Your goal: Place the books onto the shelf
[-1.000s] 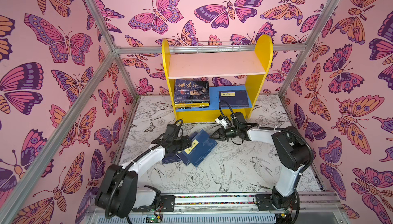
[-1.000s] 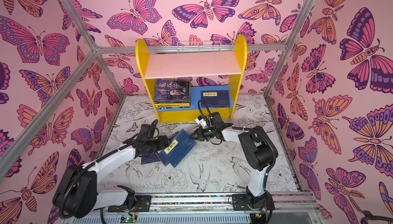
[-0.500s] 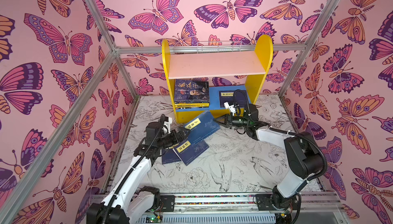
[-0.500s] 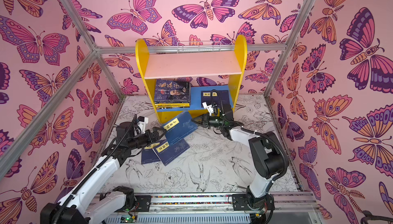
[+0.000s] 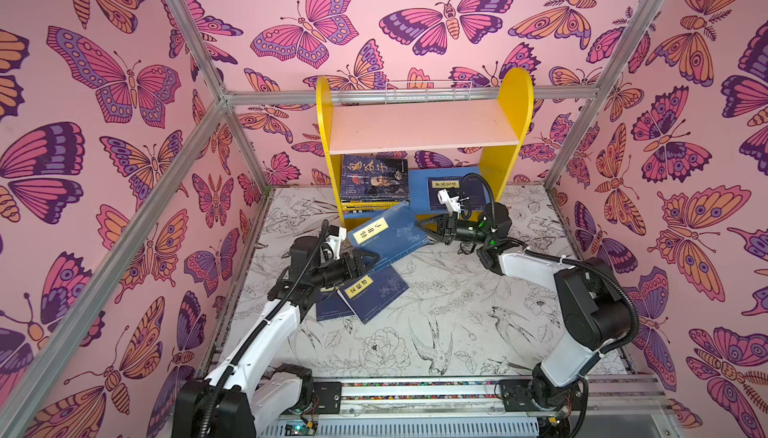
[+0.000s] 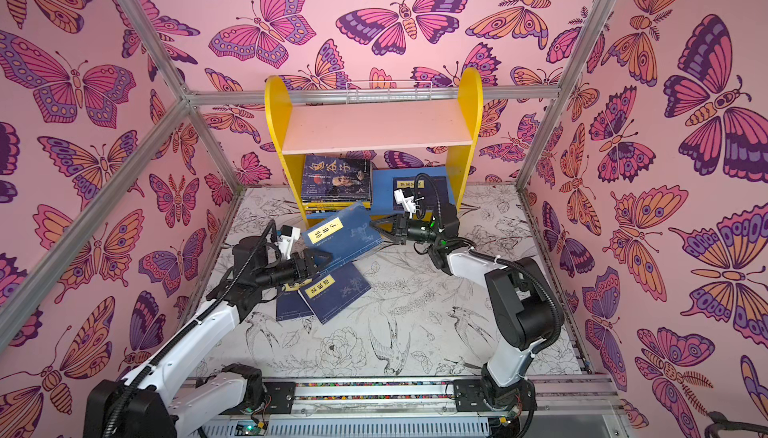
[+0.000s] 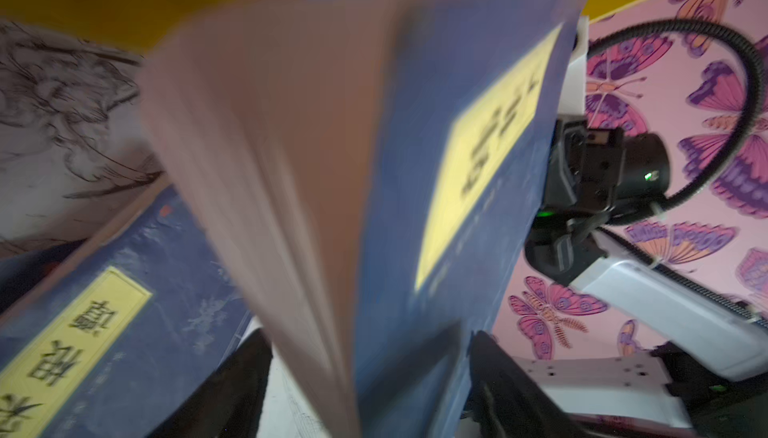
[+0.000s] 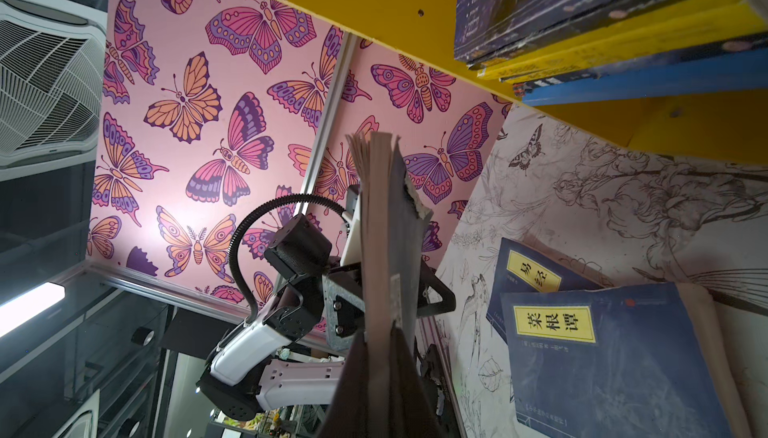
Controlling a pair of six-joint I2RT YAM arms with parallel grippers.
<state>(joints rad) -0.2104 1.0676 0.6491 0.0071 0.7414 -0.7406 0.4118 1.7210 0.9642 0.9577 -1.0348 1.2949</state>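
Our right gripper (image 5: pixel 423 228) is pinched shut on one corner of a blue book (image 5: pixel 386 233), which hangs tilted off the floor in front of the shelf (image 5: pixel 419 132). Our left gripper (image 5: pixel 365 258) meets the book's opposite edge; in both top views we cannot tell whether its jaws press the book. Two more blue books (image 5: pixel 376 292) lie just below it on the floor.

From the left wrist, the raised book (image 7: pixel 436 190) stands between dark fingers (image 7: pixel 511 377) set apart, its pages fanned and blurred.

From the right wrist, the book's page edge (image 8: pixel 380 228) rises straight out of the closed jaws, with the stack of shelved books (image 8: pixel 602 20) beyond.

We judge we are mid-transfer, carrying this book up to the shelf's lower board. Next, the left gripper should take and hold it while the right one lets go.
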